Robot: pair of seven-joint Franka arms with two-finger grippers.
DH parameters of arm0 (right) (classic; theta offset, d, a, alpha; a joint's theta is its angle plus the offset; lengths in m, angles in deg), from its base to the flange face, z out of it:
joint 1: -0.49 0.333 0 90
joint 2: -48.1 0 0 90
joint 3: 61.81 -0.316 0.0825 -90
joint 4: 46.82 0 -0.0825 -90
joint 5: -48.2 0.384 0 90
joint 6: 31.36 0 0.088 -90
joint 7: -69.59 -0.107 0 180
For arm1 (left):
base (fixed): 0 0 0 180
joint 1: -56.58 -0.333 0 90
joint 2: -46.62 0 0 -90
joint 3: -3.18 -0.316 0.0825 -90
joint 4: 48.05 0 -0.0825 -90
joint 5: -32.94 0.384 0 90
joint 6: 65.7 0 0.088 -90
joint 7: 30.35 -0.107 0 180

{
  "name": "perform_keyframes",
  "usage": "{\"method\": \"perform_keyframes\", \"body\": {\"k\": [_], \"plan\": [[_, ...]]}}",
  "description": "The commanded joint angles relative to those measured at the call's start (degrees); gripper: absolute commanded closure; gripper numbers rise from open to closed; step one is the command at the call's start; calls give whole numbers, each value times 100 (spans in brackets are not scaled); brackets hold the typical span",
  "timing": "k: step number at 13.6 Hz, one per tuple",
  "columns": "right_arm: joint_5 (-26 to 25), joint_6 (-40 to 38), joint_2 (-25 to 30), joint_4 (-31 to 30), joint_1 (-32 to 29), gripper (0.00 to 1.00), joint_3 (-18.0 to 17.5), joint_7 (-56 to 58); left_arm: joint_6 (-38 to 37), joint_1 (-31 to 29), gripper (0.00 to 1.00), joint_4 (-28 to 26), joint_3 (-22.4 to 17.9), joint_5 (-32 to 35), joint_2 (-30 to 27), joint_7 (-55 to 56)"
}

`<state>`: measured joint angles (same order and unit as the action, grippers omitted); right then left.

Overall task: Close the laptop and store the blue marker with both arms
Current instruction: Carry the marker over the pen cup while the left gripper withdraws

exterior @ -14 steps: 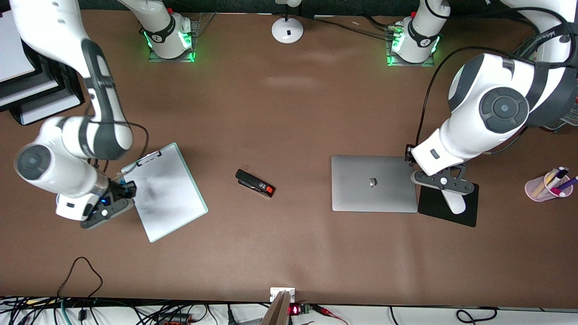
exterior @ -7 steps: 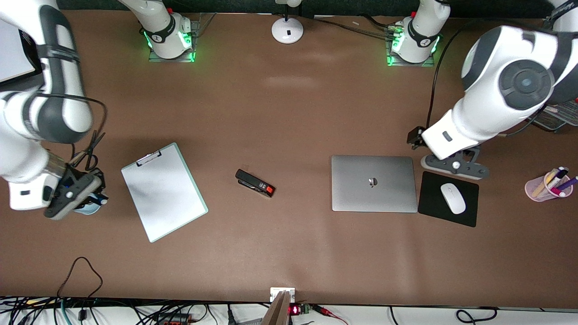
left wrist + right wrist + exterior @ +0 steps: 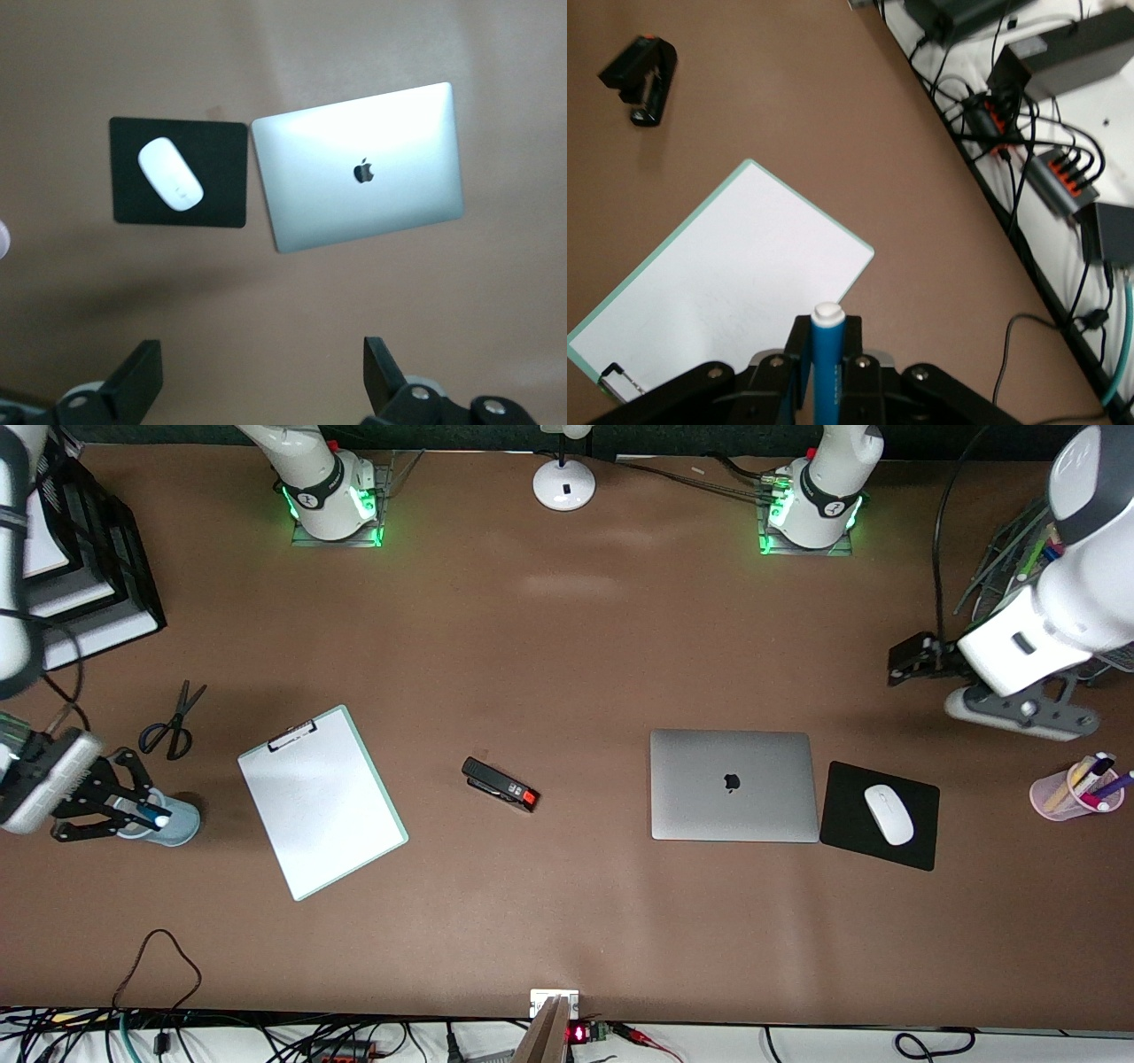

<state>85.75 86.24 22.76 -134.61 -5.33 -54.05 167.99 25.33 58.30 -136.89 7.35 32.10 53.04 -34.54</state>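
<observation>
Blue plastic first: the blue marker, whitish end showing, sits clamped between the fingers of the right gripper, which is over a pale blue cup at the right arm's end of the table. From the front the marker shows just at the cup's mouth; whether it is inside cannot be told. Beside the cup lie black scissors and a white clipboard with a green edge, then a black stapler with a red tip toward the middle.

Over to the left gripper, jaws spread wide, holding nothing, up over bare table at the left arm's end. The laptop lies shut and flat, a dark apple logo on its silver lid, the only mark that can be read. Just beside it a black mouse pad carries a white mouse. A pink cup near the table's edge holds purple, yellow and white pens.
</observation>
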Motion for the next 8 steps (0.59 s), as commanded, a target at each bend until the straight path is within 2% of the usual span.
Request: {"method": "perform_keyframes", "body": {"k": [1,4,8], "plan": [[866,-316,-189,139,-506,100,-73,1099,703,170,0,-1098,-249,-74,-843,259],[1307,-982,-409,243,-1051,100,-73,1645,731,197,0,-1302,-241,355,-1073,534],[1422,-1704,-1058,954,-1465,100,-82,2243,521,188,0,-1163,-188,348,-1038,455]]}}
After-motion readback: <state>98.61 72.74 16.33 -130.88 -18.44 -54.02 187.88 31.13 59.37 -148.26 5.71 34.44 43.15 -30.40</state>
